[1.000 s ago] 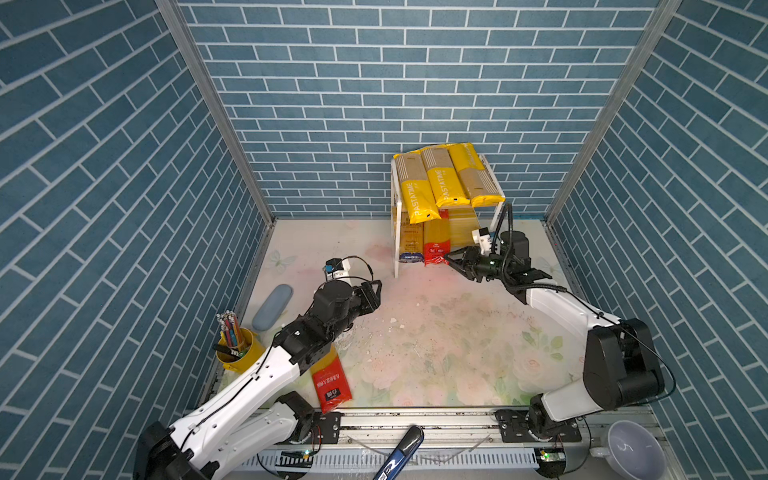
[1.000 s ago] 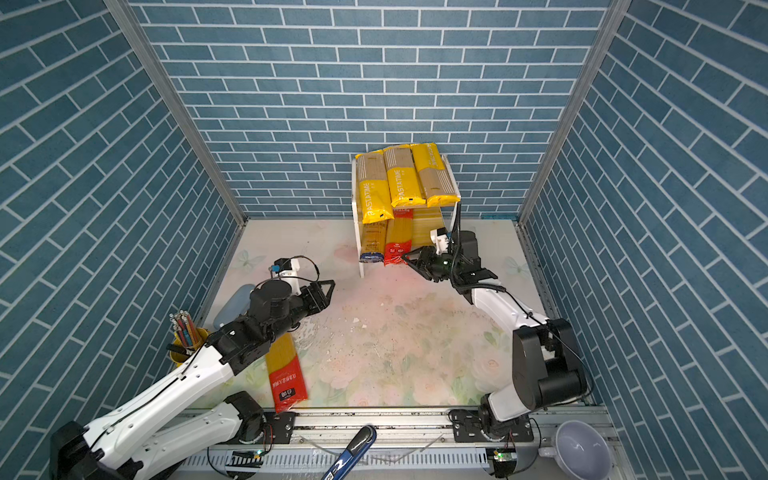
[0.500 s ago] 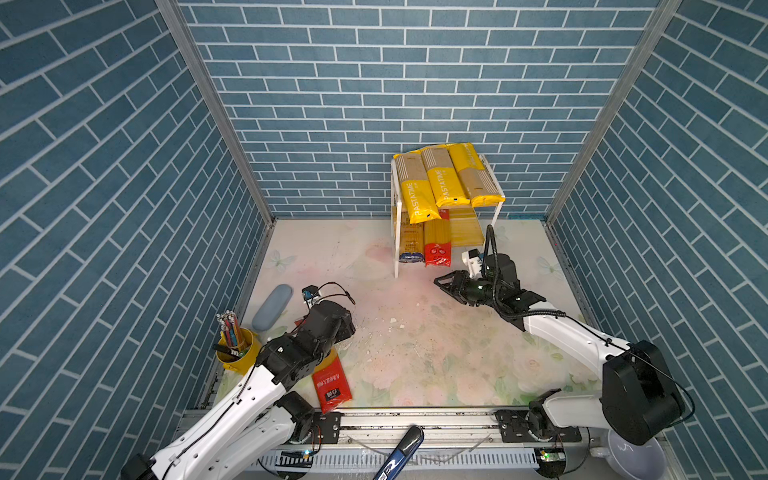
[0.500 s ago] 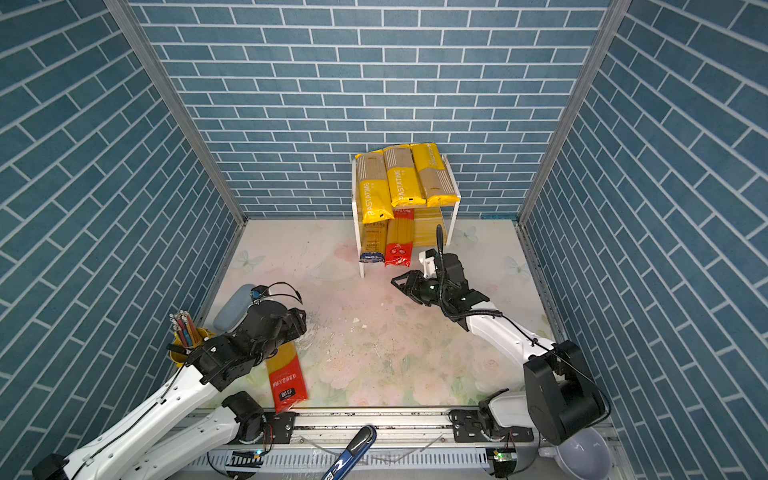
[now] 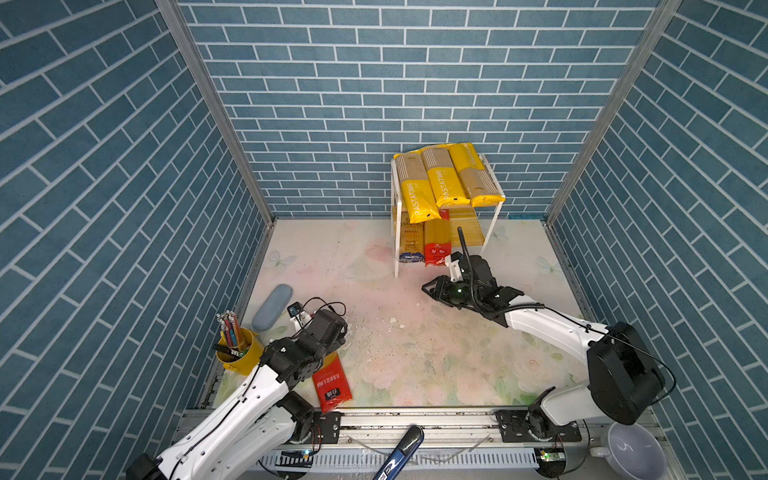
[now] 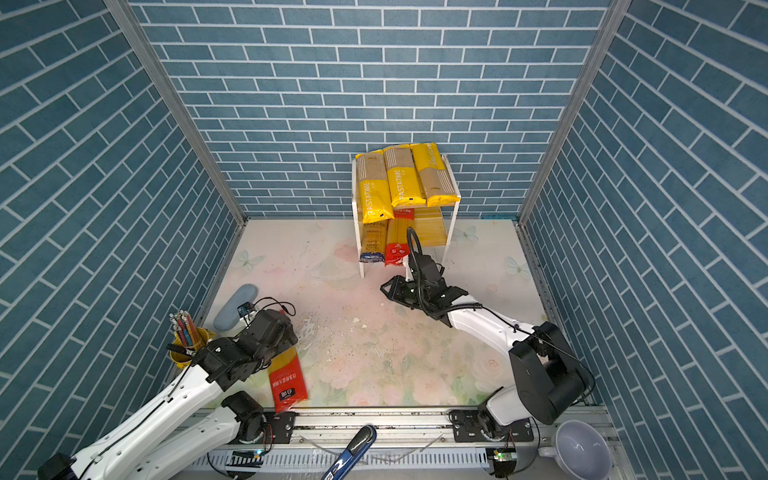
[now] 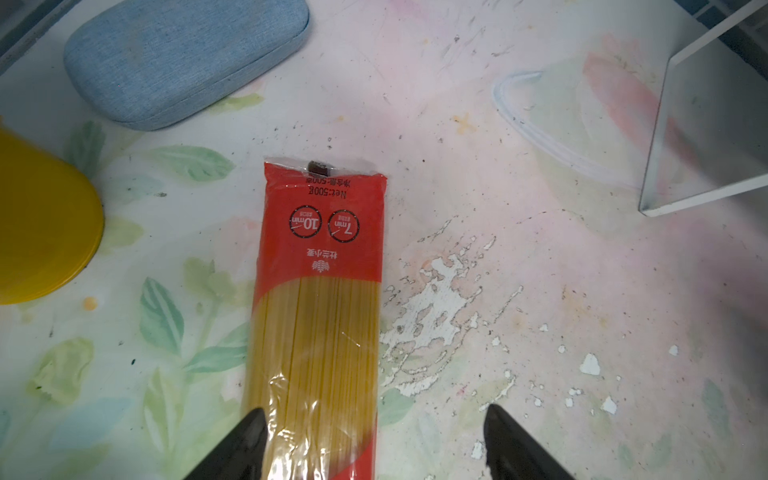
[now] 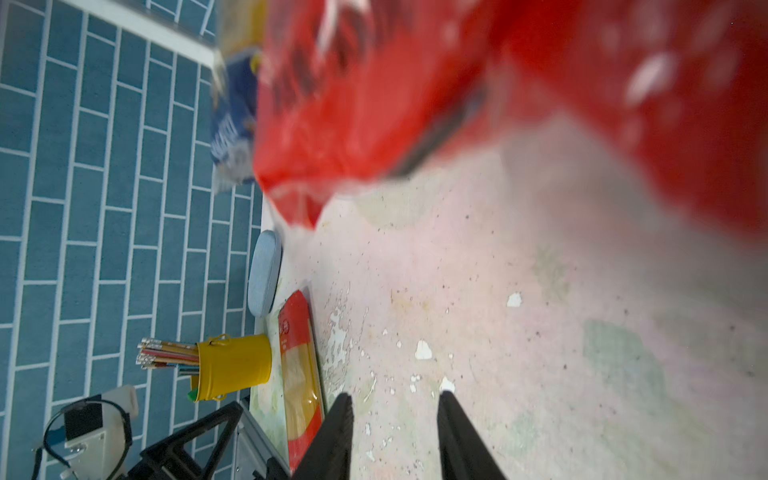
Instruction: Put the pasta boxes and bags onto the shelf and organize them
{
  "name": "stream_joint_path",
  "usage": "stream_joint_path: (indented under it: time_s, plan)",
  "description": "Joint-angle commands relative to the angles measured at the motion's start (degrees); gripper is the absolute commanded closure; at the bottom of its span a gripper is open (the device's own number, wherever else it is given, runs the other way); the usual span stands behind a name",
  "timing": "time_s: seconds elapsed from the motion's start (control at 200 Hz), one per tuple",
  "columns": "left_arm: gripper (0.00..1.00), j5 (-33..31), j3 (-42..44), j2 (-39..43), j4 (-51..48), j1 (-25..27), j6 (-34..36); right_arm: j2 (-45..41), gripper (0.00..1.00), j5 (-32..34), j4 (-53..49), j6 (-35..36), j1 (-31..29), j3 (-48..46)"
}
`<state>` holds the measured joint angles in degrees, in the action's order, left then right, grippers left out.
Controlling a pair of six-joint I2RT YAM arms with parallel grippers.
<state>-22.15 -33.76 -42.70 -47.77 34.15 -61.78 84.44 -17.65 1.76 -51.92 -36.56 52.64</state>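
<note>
Shelf (image 5: 468, 230) at the back wall, right of centre in both top views. Upper board: three yellow packs (image 5: 441, 183) side by side, their near ends overhanging the front edge. Lower board: blue-ended pack (image 5: 410, 245) and shelved red pack (image 5: 436, 243) side by side on the left half, their near ends jutting past the front; the right half of the board is bare.

Loose red pack (image 5: 332, 382) lies flat on the table (image 5: 415, 353) near its front edge, left of centre, next to the pencil cup (image 5: 239, 353) and apart from the case (image 5: 272, 307).

Left gripper (image 7: 374, 411) is above the loose red pack's clear middle, jaws spread wide. One finger (image 7: 245, 440) overlaps the pack's edge and the other stands over bare table; neither touches the pack.

Right gripper (image 8: 395, 397) is low over the table just in front of the shelf, pointing left. Its jaws are parted with nothing between them. The shelved red pack's end (image 8: 353, 104) shows blurred close to the right wrist camera.
</note>
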Motion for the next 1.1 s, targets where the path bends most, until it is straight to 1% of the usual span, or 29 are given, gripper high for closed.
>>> stream_joint_path:
  time_s: [0.0, 0.09, 0.205, 0.275, 0.32, 0.35, 0.435, 0.53, 0.55, 0.575, 0.635, 0.715, 0.87, 0.94, 1.03, 1.095]
  plan:
    - [0.17, -0.6, 2.5, 1.9, -0.7, -1.3, -3.3, 2.1, 0.65, 3.2, -0.9, 4.0, 1.4, 4.9]
    - [0.17, 0.8, 3.8, 2.9, 0.8, -1.9, -4.3, 3.5, 0.66, 5.5, -2.2, 5.2, 2.2, 7.3]
    - [0.17, 1.2, 4.1, 2.7, 0.7, -2.0, -4.4, 3.7, 0.66, 7.9, -1.3, 5.6, 3.5, 7.7]
    - [0.17, 1.1, 4.4, 3.0, 1.1, -2.1, -4.4, 3.0, 0.66, 11.5, -1.4, 7.4, 3.5, 7.7]
    - [0.17, 1.1, 4.7, 3.4, 1.7, -2.2, -4.5, 3.1, 0.66, 12.3, -1.4, 8.4, 3.5, 7.7]
    - [0.17, 1.1, 4.8, 3.5, 2.1, -2.2, -4.6, 3.4, 0.67, 14.3, -1.4, 9.4, 3.6, 7.9]
    - [0.17, 1.2, 5.1, 3.3, 2.8, -2.5, -4.7, 4.3, 0.67, 15.9, -1.2, 12.1, 3.7, 7.9]
    - [0.16, 1.4, 4.7, 2.8, 2.1, -2.7, -4.5, 4.0, 0.67, 13.2, -1.1, 11.7, 3.7, 7.6]
    - [0.16, 1.4, 4.6, 2.8, 1.7, -2.7, -4.5, 3.7, 0.67, 12.9, -0.8, 10.8, 3.6, 7.1]
    - [0.16, 1.3, 4.5, 2.8, 1.1, -2.9, -4.5, 3.3, 0.67, 10.5, -0.5, 9.6, 3.3, 6.4]
    - [0.16, 0.8, 4.4, 3.0, -0.7, -3.3, -4.9, 2.1, 0.67, 8.0, 0.5, 6.7, 2.2, 4.2]
    - [0.12, 0.2, 4.4, 2.8, -3.8, -4.1, -6.7, 0.5, 0.66, 7.4, -1.1, 4.1, -0.5, 2.3]
    - [0.11, 0.0, 5.2, 1.6, -6.9, -5.6, -10.3, -0.5, 0.67, 6.4, -3.2, -1.1, -6.8, 0.4]
    - [0.12, 1.9, 7.7, 2.2, -3.6, -5.6, -11.4, 0.6, 0.67, 6.2, -3.4, -2.6, -10.1, 1.1]
    - [0.14, 6.4, 12.8, 4.0, 5.8, -5.6, -12.4, 3.9, 0.67, 5.4, -3.6, -3.0, -13.8, 3.8]
    - [0.17, 8.4, 15.9, 5.1, 10.9, -5.6, -13.5, 7.1, 0.67, 4.1, -3.4, -3.1, -15.9, 6.0]
